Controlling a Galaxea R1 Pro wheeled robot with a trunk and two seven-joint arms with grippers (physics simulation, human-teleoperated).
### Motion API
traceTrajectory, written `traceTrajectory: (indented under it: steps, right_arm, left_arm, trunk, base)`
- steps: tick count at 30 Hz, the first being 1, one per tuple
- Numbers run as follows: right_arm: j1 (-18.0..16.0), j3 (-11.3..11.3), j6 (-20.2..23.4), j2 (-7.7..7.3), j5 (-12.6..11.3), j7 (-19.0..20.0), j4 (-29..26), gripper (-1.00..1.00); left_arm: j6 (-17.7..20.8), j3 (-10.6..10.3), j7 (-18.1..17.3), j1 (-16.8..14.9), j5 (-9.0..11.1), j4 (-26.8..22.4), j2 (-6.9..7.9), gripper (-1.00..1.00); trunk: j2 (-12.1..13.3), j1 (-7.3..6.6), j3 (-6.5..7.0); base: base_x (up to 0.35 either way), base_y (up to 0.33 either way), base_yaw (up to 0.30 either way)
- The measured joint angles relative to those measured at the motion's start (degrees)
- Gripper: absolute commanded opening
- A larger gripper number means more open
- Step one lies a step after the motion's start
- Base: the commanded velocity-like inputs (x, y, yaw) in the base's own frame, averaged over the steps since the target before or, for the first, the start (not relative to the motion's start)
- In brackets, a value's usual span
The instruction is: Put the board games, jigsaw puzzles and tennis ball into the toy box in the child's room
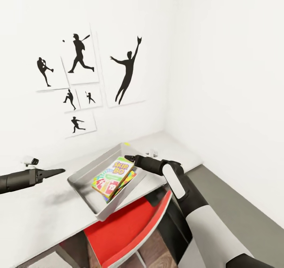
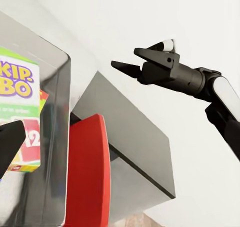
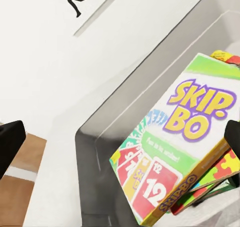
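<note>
1. The toy box (image 1: 85,175), a shallow grey tray, sat on the white table (image 1: 35,216) with one corner jutting past the table's near edge, above a red chair (image 1: 126,228).
2. The right gripper (image 1: 129,158) hung just over the box's right side with nothing in it; from the left wrist view (image 2: 131,61) its two dark fingers stood a little apart, jaws parted around empty air.
3. Right below and beside that gripper lay the Skip-Bo board game (image 1: 112,175), tilted, resting on top of other coloured boxes (image 3: 220,179) in the tray. A jigsaw-piece pattern showed on one of them, so a puzzle was probably among them.
4. The left gripper (image 1: 59,170) hovered over the table to the left of the box, well apart from it. Its fingers stood wide open and it carried nothing.
5. Something small and yellow-green (image 1: 126,144) peeked at the box's far rim; it may have been the tennis ball, though too little showed to be sure.
6. To my eye a game had just gone in and the right arm was at the letting-go stage. How many toys lay under the stack could not be counted.
7. The next move would call for lifting the right arm straight up clear of the tilted stack without nudging it, then checking the far rim and the bed for whatever was left.
8. On the wall behind hung baseball silhouette posters (image 1: 126,69).
</note>
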Motion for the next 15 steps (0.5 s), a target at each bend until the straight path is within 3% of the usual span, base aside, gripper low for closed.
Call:
traceTrajectory:
  steps: [6,15]
  right_arm:
    - [0.01,-0.17,-0.09,-0.01,0.04,0.16,-0.02,1.00]
    - [0.00,-0.25,-0.14,0.00,0.05,0.40,-0.25,1.00]
  left_arm:
    - [0.00,-0.01,0.00,-0.01,0.01,-0.02,-0.01,1.00]
    - [0.00,0.00,0.00,0.00,0.04,0.00,0.00,1.00]
  trunk:
    - [0.00,0.00,0.41]
    - [0.01,0.01,1.18]
  base:
    - [0.112,0.183,0.194]
    - [0.021,0.035,0.143]
